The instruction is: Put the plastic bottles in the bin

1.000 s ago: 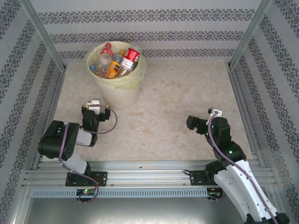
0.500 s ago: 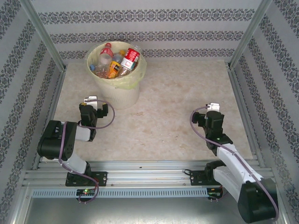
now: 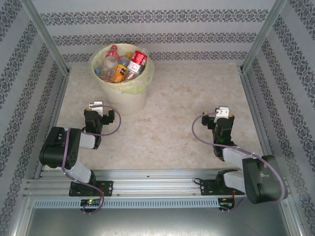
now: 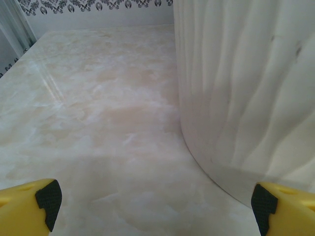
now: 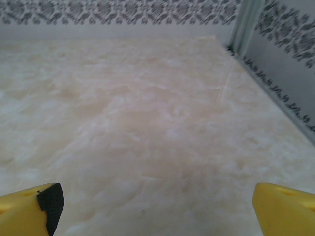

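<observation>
Heaped bin [image 3: 123, 98] at eleven o'clock, nothing held.
Its plastic bottles [image 3: 138, 61] crest the rim; the wide-open left fingers [image 4: 47, 196], just beside its wall, could nudge some out; the right fingers [image 5: 49, 201] gape too.

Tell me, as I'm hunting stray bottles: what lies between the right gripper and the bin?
Nothing: in the top external view the table between the right gripper and the bin is bare. The plastic bottles sit inside the bin.

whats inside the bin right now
The bin, lined with a pale yellow bag, holds a pile of plastic bottles, a red-labelled one on top. Whatever lies under the top layer is covered, so the count is unclear.
</observation>
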Action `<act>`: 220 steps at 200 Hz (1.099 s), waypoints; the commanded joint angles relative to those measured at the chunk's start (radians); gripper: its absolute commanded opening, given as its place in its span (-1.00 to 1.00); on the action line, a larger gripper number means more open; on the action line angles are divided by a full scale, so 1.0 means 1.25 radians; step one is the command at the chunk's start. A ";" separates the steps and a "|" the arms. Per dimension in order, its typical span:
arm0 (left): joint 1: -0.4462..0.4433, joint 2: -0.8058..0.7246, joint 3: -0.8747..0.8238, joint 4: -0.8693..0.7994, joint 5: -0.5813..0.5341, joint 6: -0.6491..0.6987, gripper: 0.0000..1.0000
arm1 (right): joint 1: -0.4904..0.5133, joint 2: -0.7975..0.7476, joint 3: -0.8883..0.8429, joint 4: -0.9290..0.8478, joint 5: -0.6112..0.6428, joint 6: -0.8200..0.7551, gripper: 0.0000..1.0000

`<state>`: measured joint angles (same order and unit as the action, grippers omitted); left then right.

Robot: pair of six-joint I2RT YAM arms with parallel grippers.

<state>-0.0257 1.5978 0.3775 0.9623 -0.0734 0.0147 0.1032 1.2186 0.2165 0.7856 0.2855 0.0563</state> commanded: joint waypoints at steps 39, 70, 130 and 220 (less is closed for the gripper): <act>0.005 -0.010 0.002 -0.011 0.019 -0.004 1.00 | -0.048 0.118 0.006 0.189 0.074 0.055 0.96; 0.005 -0.010 0.003 -0.012 0.021 -0.003 1.00 | -0.022 0.175 0.015 0.238 -0.068 -0.037 0.97; 0.005 -0.010 0.005 -0.015 0.022 -0.006 1.00 | -0.059 0.233 0.116 0.119 -0.102 0.001 0.96; 0.006 -0.009 -0.040 0.071 -0.002 -0.014 1.00 | -0.038 0.224 0.065 0.184 -0.220 -0.072 0.96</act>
<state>-0.0257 1.5978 0.2859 1.0466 -0.1333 -0.0109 0.0502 1.5070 0.3134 0.9771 0.0746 -0.0051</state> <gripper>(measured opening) 0.998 0.983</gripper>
